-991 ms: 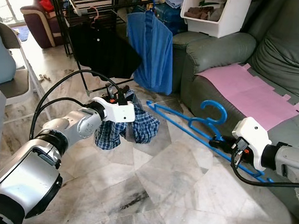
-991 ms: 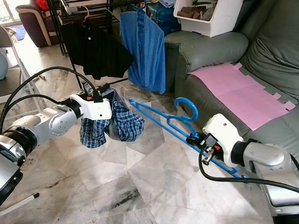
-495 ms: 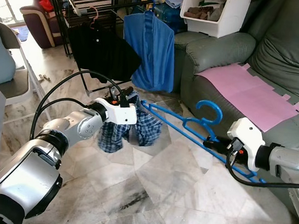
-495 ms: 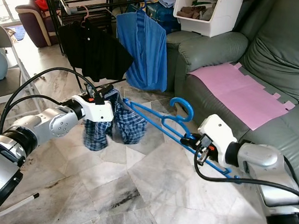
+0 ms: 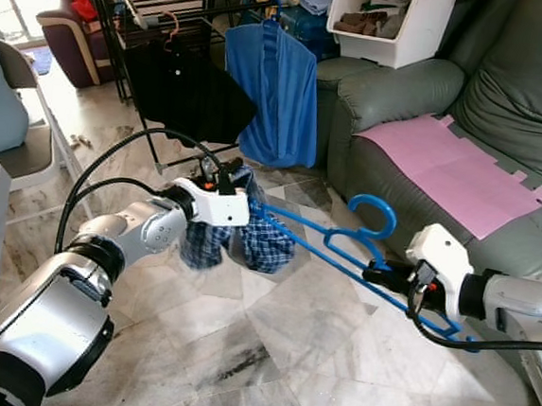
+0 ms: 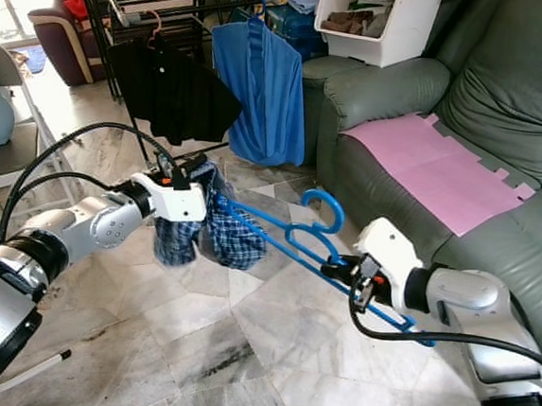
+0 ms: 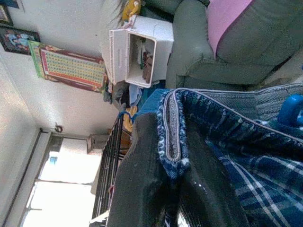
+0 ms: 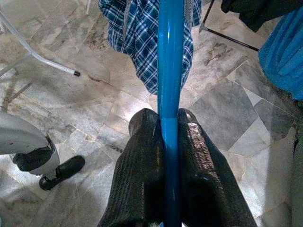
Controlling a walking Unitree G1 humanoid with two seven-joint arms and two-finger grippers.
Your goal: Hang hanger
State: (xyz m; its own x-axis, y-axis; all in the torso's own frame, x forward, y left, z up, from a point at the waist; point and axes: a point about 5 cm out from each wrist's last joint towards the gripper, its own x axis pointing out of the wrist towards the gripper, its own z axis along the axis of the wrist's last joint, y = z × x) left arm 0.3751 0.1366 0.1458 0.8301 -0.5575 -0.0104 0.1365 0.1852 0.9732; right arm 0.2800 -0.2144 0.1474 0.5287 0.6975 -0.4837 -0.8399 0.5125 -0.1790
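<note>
A blue plastic hanger (image 5: 343,246) is held level above the marble floor. My right gripper (image 5: 386,271) is shut on its upper bar, and the black fingers (image 8: 142,156) clamp the blue bar (image 8: 170,71). The hanger's far end reaches into blue plaid shorts (image 5: 249,242). My left gripper (image 5: 218,181) is shut on the shorts' waistband (image 7: 173,137), holding them off the floor. A black drying rack (image 5: 151,2) stands behind, with a black shirt (image 5: 181,91) and a blue garment (image 5: 279,94) hanging on it.
A grey sofa (image 5: 491,80) with a pink sheet (image 5: 450,166) runs along the right. A white bin of clothes (image 5: 387,18) sits on its arm. A grey chair (image 5: 16,133) stands at the left. Open marble floor (image 5: 286,356) lies in front.
My right gripper has pushed the hanger to the left, so its far end has gone into the plaid shorts. The left gripper holds the shorts in about the same place.
</note>
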